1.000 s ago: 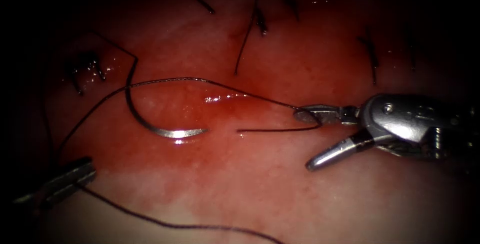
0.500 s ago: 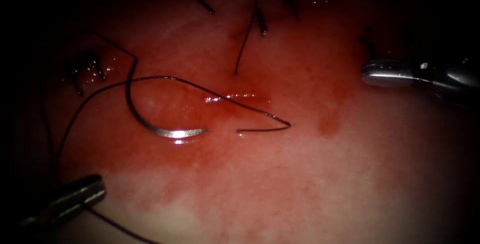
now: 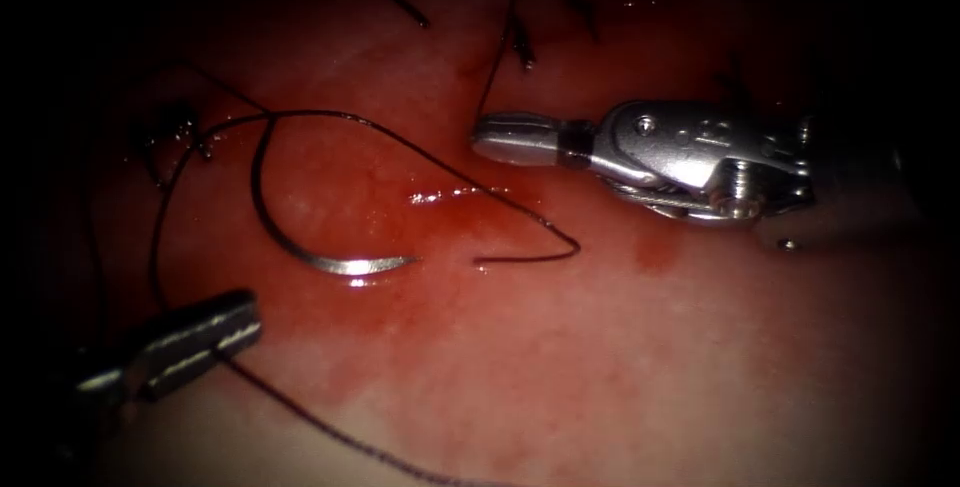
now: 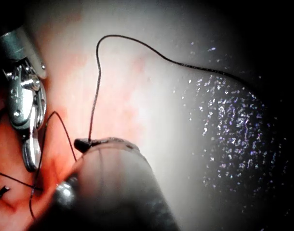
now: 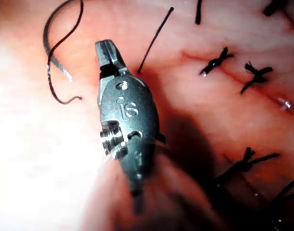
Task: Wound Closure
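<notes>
The curved needle [image 3: 325,252] lies loose on the tissue [image 3: 560,367], left of the short wet cut [image 3: 455,192], and neither tool holds it. My left tool [image 3: 240,319] is low on the left, shut on the thread [image 3: 400,142]. From there the thread loops up, crosses the cut and ends in a free tail [image 3: 520,259]. In the left wrist view the left tool [image 4: 82,143] pinches the thread [image 4: 96,82]. My right tool [image 3: 495,137] hovers over the cut's right side, shut and holding nothing. The right wrist view shows the right tool [image 5: 104,48] beside the needle [image 5: 53,55].
Tied stitches with short cut ends [image 3: 520,42] sit along the far tissue, seen closer as dark knots [image 5: 214,61]. Another knot [image 3: 175,132] lies far left. Red fluid [image 3: 655,247] stains the tissue around the cut. A strand of thread [image 3: 330,427] trails toward the near edge.
The right tool's jaws stood open at the thread's bend; they shut, pulled away up and right, then came left over the cut. The left tool moved right with the thread, lifting the loop.
</notes>
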